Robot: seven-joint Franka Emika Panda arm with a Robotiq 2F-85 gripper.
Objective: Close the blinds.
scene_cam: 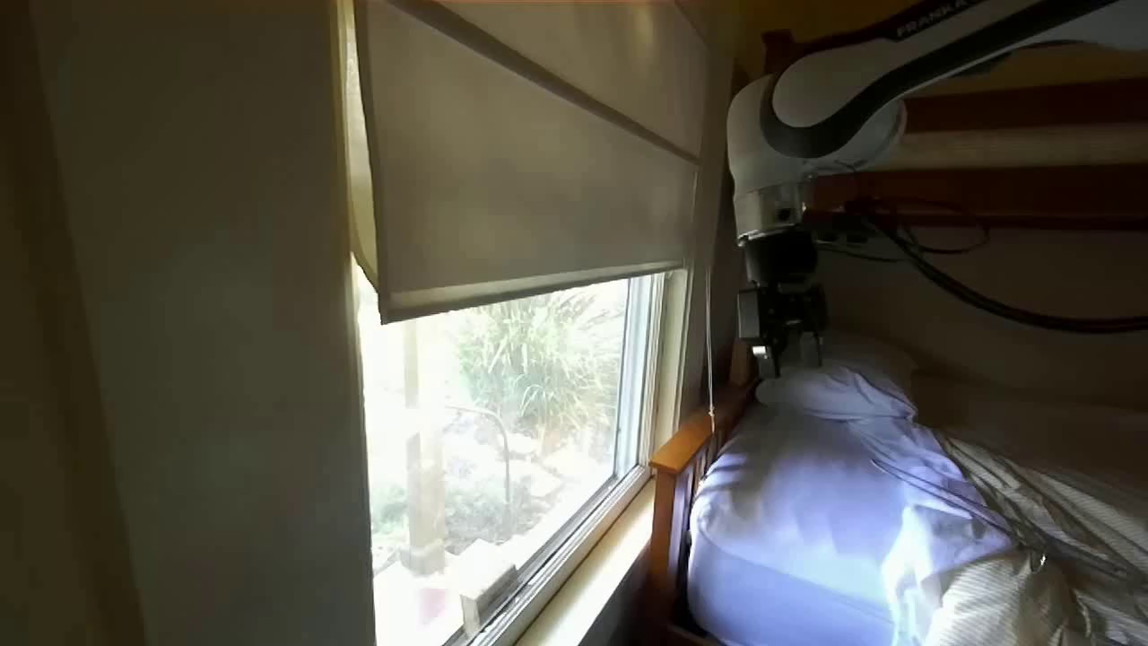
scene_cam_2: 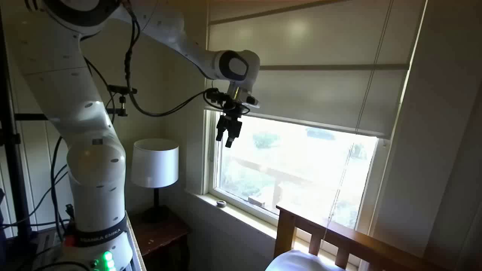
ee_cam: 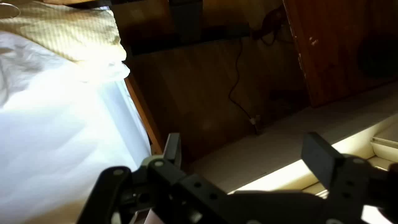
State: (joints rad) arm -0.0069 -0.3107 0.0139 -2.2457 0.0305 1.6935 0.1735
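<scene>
Two fingers [ee_cam: 321, 158] spread wide, hand [ee_cam: 245, 151] pointing down

Dim, lit by daylight through a pale-framed window [scene_cam_2: 297, 162] above a light sill [scene_cam_2: 241, 216]. Looks out on a grassy plant [scene_cam: 547, 359] in glare. Furnished near the window, in both exterior views, with an orange-brown wooden bed end [scene_cam: 686, 441], with a white-sheeted mattress [scene_cam: 780, 574] beside it, partly under a rumpled beige blanket [scene_cam: 1058, 511]. Set in a corner between pale walls [scene_cam_2: 169, 84] with a white-shaded lamp [scene_cam_2: 155, 165] on a dark wooden bedside table [scene_cam_2: 169, 230]. Laid with a brown plank floor [ee_cam: 202, 93], crossed in the wrist view by a thin cord [ee_cam: 238, 76].
</scene>
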